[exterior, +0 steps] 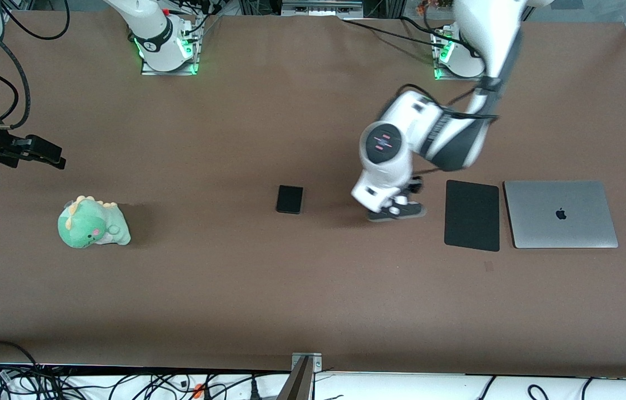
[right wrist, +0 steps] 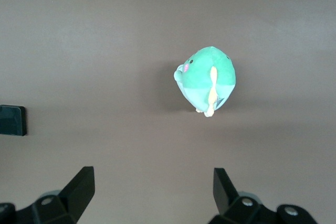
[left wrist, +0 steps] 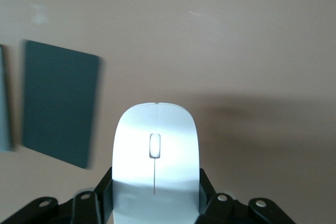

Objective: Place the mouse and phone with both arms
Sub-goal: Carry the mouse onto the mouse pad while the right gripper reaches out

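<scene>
My table is a broad brown surface. Lying directly on it: a green plush dinosaur toward the right arm's end; a small black phone near the middle; a flat black mouse pad and, just beside it, a closed grey laptop toward the left arm's end. Pad and laptop sit close but apart. The table's edge nearest the front camera carries a metal bracket.
</scene>
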Tool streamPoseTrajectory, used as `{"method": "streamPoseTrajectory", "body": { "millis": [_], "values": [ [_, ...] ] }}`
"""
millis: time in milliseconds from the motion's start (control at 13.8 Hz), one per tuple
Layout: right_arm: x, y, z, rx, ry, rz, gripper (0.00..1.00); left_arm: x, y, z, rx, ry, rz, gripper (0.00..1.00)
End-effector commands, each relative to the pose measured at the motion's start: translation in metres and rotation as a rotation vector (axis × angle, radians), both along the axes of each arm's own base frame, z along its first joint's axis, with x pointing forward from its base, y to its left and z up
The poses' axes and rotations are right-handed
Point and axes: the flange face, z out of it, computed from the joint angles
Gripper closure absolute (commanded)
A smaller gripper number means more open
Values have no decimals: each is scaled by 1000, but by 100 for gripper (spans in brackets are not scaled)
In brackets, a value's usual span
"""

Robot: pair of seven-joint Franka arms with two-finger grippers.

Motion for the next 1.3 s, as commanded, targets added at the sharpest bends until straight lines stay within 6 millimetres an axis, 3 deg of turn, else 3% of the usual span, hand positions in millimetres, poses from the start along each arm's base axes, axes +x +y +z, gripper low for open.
{"method": "streamPoseTrajectory", "body": {
  "millis": [0, 290, 580, 725, 870, 1087, 1232],
  "values": [
    [-5, 2, 6, -1, 19, 14, 0, 22, 78, 0, -8, 58, -51, 62],
    [-11, 15, -1, -4, 82, 11, 0, 43, 180, -20, -68, 115, -90, 62],
    [-8, 40, -10, 27, 87, 41, 0, 25, 229, -75, -127, 57, -154, 62],
    [-5, 60, -20, 43, 75, 69, 0, 4, 231, -93, -148, 9, -200, 63],
    [-2, 81, -30, 42, 71, 99, 0, -19, 241, -123, -170, -33, -198, 63],
    [5, 120, -51, 40, 66, 65, 0, -25, 247, -132, -179, -69, -212, 58],
    [7, 159, -67, 50, 59, 16, 0, -27, 246, -133, -179, -64, -214, 18]
  ]
}}
